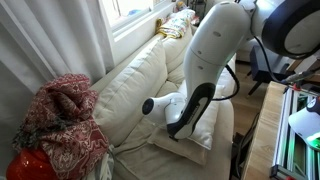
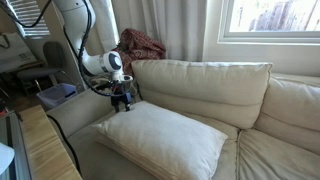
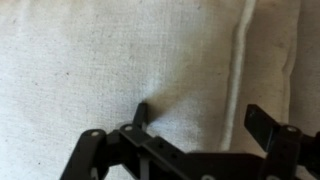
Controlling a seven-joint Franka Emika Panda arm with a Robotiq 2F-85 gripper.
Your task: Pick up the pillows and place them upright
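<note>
One cream pillow (image 2: 165,140) lies flat on the sofa seat; in an exterior view (image 1: 200,135) the arm covers most of it. I see no second pillow. My gripper (image 2: 122,100) is down at the pillow's corner nearest the sofa arm, also seen in an exterior view (image 1: 178,128). In the wrist view my gripper (image 3: 200,125) is open, with its two fingers spread wide and cream fabric with a seam (image 3: 238,60) between them. One fingertip dents the fabric. Nothing is held.
The cream sofa's back cushions (image 2: 200,85) stand behind the pillow. A red patterned blanket (image 1: 60,120) hangs over the sofa arm (image 2: 140,45). A red object (image 1: 28,165) lies below it. A blue bin (image 2: 55,95) and desks stand beside the sofa.
</note>
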